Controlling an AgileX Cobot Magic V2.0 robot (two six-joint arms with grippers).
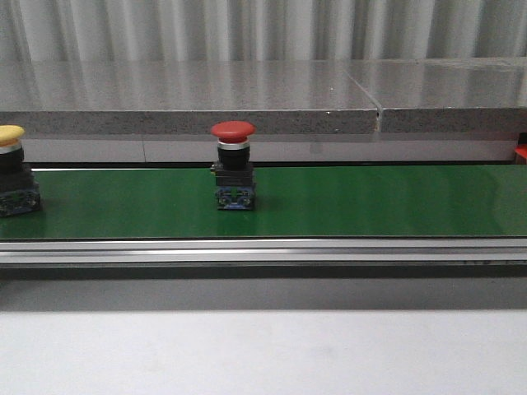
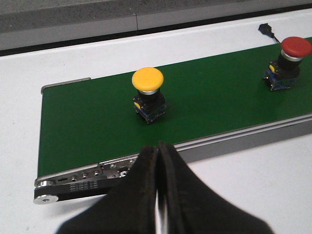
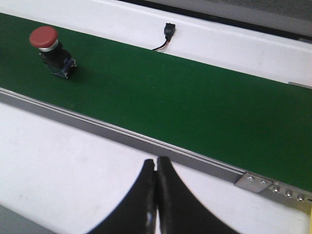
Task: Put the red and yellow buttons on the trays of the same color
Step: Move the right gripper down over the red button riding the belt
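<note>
A red button (image 1: 233,164) stands upright on the green belt (image 1: 370,202) near the middle of the front view; it also shows as the red button (image 2: 288,63) and red button (image 3: 50,51) in both wrist views. A yellow button (image 1: 12,169) stands on the belt at the far left, and the yellow button (image 2: 148,95) is clear in the left wrist view. My left gripper (image 2: 158,148) is shut and empty, over the belt's near rail in front of the yellow button. My right gripper (image 3: 156,163) is shut and empty over the white table. Only the edges of a red tray, at the right of the front view, and a yellow tray, at the lower right of the right wrist view, are in view.
The belt's metal rail (image 1: 263,251) runs along its near side, with a roller end (image 2: 48,187) on the left. A small black connector on a wire (image 3: 168,31) lies on the white surface behind the belt. A grey stone ledge (image 1: 189,103) runs behind.
</note>
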